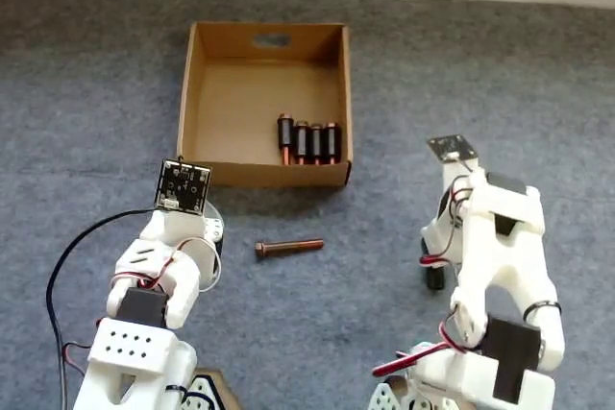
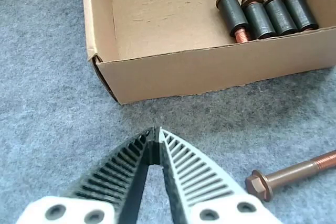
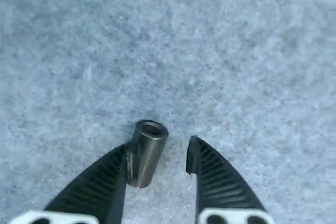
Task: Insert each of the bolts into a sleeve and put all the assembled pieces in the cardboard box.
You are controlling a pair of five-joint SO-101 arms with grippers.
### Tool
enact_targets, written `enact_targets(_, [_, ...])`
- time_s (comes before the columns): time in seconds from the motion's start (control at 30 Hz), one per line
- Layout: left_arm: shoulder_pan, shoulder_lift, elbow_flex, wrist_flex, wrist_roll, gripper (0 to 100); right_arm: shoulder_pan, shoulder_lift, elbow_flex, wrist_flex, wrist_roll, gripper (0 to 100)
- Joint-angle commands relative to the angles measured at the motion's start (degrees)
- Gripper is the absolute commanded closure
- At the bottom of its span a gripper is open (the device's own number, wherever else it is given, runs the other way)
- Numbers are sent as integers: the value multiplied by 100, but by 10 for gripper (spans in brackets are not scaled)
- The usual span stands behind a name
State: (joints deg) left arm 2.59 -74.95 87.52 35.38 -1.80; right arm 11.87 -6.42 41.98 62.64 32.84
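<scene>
While the left gripper (image 2: 156, 131) sits pressed together by the bolt (image 2: 294, 174) on the carpet (image 1: 480, 74), the right gripper (image 3: 160, 145) is spread around a sleeve (image 3: 144, 153), four assembled pieces (image 1: 307, 143) lying in the box (image 1: 264, 176).

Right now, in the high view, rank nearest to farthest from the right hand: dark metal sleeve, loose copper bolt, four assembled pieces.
1. Dark metal sleeve, within the open right hand.
2. Loose copper bolt, on the grey carpet.
3. Four assembled pieces, inside the cardboard box.
</scene>
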Motion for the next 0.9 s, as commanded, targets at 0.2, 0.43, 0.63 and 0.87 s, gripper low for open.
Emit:
enact_targets(0.2, [-40,-75,-75,-141,-53,987,4,-971,620,-532,70,861])
enact_targets(0.43, [-40,-75,-66,-141,-53,987,-66,-2624,1323,-479,-448,861])
enact_targets(0.63, [-40,-75,-57,-141,-53,987,-48,-2677,1763,-444,-457,858])
enact_targets(0.87, [-48,-75,-48,-141,-53,987,57,-1771,1780,-1253,-457,858])
